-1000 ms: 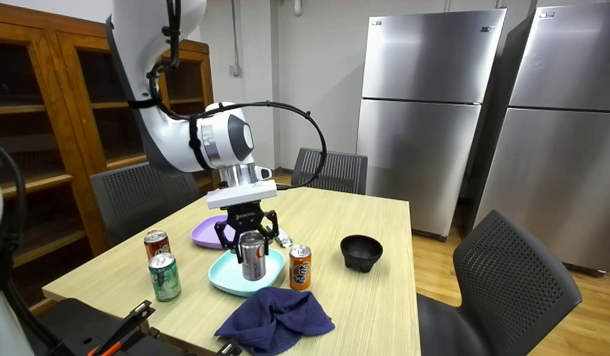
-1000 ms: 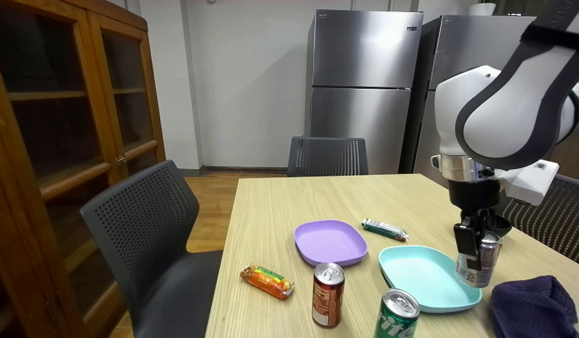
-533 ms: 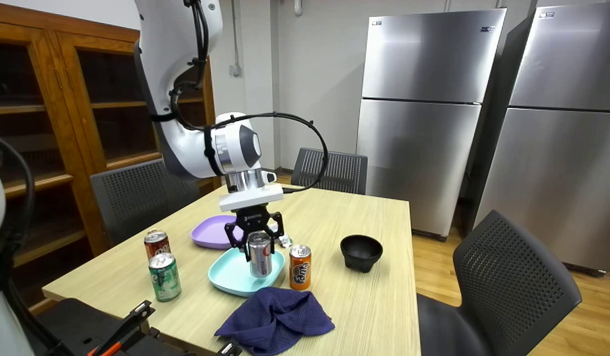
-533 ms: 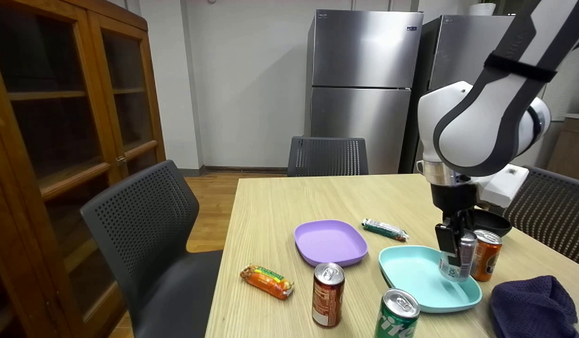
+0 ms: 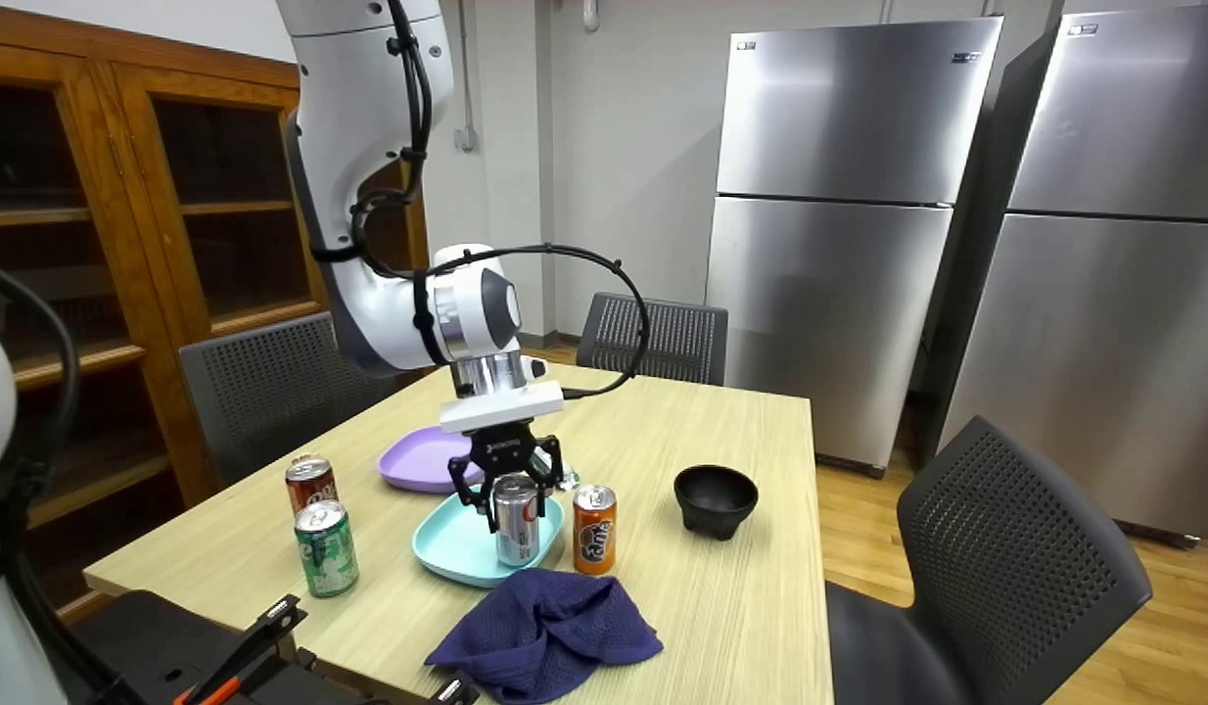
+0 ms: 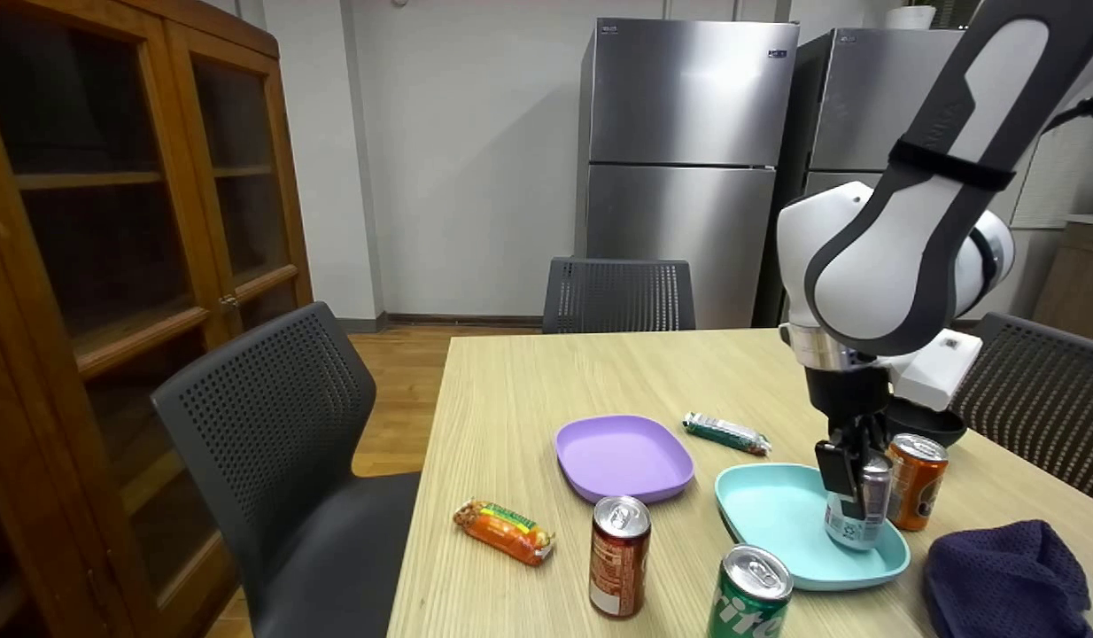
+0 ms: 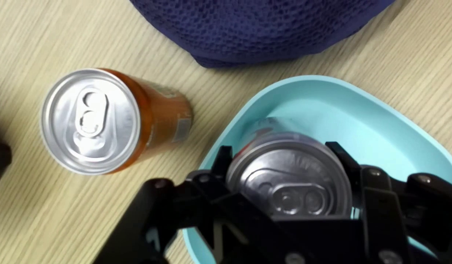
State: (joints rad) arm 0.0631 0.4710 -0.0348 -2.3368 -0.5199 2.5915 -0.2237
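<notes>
A silver can stands upright between the fingers of my gripper, which is shut on it. From the wrist view, the can's lid fills the gap, with a black fingertip close against its side. The can is within the rim of the turquoise plate, towards the side near the orange can. Its base looks at or very near the plate's surface; I cannot tell whether it touches. The orange can stands upright on the table just outside the plate.
A crumpled navy cloth lies in front of the plate. Around it are a purple plate, a green can, a brown-red can, a black bowl, an orange-wrapped snack and a green-white packet. Chairs surround the table.
My gripper has carried the silver can sideways further over the turquoise plate, then lowered it towards the plate's surface. The grip on the can looks the same; the other objects have stayed put.
</notes>
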